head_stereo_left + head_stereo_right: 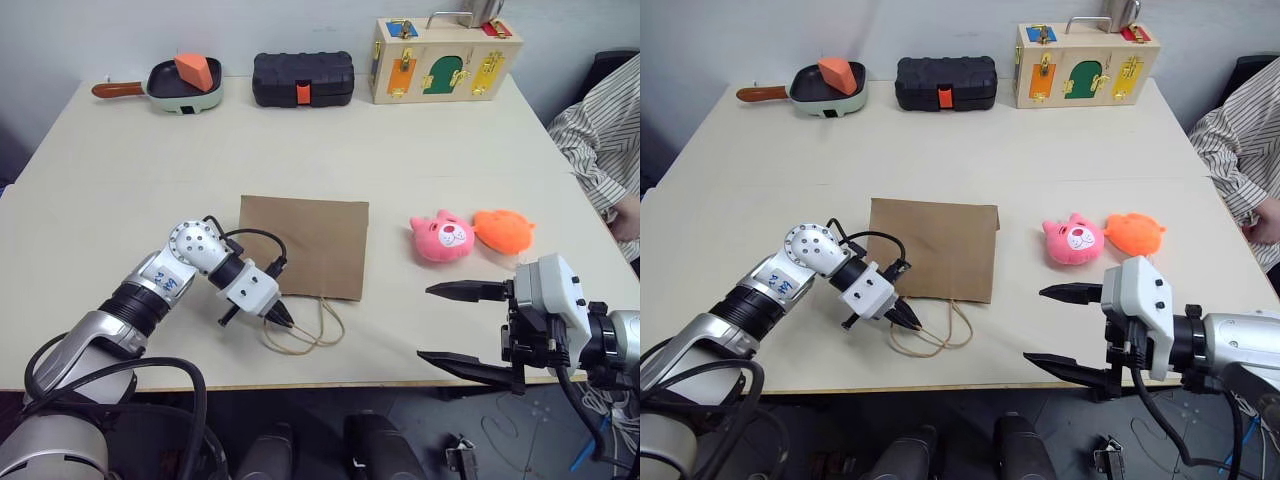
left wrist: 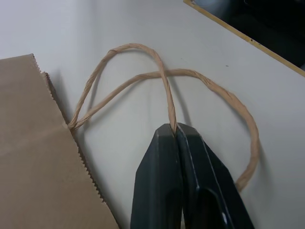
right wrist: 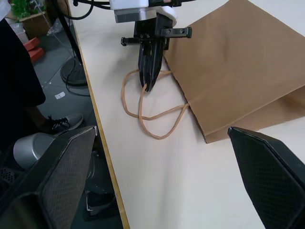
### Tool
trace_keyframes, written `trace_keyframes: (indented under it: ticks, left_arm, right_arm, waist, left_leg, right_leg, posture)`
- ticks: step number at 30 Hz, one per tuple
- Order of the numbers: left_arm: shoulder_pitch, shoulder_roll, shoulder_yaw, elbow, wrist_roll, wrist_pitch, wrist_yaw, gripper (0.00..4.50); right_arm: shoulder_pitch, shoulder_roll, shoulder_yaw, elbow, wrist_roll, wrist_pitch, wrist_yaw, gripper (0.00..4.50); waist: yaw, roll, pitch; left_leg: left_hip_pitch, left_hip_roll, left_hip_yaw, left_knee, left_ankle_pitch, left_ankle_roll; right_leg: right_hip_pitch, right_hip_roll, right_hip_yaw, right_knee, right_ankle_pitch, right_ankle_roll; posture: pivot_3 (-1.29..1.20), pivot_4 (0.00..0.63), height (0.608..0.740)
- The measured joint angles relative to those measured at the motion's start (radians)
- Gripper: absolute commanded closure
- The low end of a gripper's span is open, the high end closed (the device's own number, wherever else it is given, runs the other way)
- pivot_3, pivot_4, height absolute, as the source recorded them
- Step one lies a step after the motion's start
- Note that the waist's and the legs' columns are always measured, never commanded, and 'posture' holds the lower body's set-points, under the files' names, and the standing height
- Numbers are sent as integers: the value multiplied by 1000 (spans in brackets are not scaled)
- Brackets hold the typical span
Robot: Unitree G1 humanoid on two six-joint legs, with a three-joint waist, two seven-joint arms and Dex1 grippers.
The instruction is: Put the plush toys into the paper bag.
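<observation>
- While my left jaws (image 1: 283, 318) sit pinched fully together, a strand of the twine handle (image 2: 167, 98) runs straight into their tips; they have hold of that loop.
- That handle belongs to the paper bag (image 1: 305, 245), which lies flat on the surface (image 1: 330, 140), its serrated mouth edge facing me and both twine loops spilling out toward the near edge. My left jaws are just beside that mouth, near its middle.
- My right jaws (image 1: 455, 325) stand spread wide with nothing between them, hovering at the near right edge of the surface, well apart from the bag.
- Both plush toys rest to the right of the bag and beyond my right jaws: the pink plush toy (image 1: 441, 238) with ears and a face, and the orange plush toy (image 1: 504, 230) just beside it on its right, the two about touching.
- From the left wrist, I see the pinch on the twine close up, and the two loops crossing one another.
- From the right wrist, I see my left jaws from the front, pointing down onto the handles, and the floor below the surface's edge.
- From the head, I see the toys, and a person's striped sleeve (image 1: 595, 130) at the far right.
</observation>
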Motion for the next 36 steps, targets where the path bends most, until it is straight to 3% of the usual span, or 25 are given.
trace_keyframes:
  ticks: [7,11,15,20,28,36]
  left_arm:
    - [-14,-70,152,-89,-188,431,3,4471]
    - [-48,-92,263,-171,-247,688,41,4500]
    - [-46,-119,312,-215,-250,784,73,4500]
    - [-33,-135,356,-254,-240,845,95,4500]
    - [-25,-161,380,-299,-224,885,114,4500]
    - [-4,-168,382,-332,-203,900,115,4500]
  right_arm:
    - [-18,12,51,0,-44,-22,-16,0]
    - [-43,54,117,3,-91,-47,-42,1196]
    - [-62,82,187,22,-163,-83,-54,2561]
    - [-169,176,395,134,-364,-174,-96,4314]
    - [-315,417,640,369,-634,-309,-199,4415]
    - [-382,588,671,463,-668,-320,-261,4415]
  waist:
    - [2,0,0]
    - [-3,0,0]
    - [-3,0,0]
    - [-4,0,0]
    - [-6,0,0]
    - [-14,0,0]
  left_leg:
    - [-1,0,-1,1,0,0]
    - [0,0,-1,1,0,0]
    - [0,0,-1,1,0,0]
    - [1,0,0,1,0,0]
    - [1,-1,0,1,0,-1]
    - [1,-1,-1,1,0,-1]
  right_leg:
    - [0,0,0,1,0,0]
    - [0,1,0,2,0,0]
    - [0,1,0,1,0,0]
    - [-1,1,0,0,0,0]
    - [-2,0,0,1,0,0]
    - [-2,0,-2,2,0,0]
  posture:
    - [0,150,740]
    - [0,150,740]
    - [0,150,740]
    - [0,150,740]
    - [0,150,740]
    - [0,150,740]
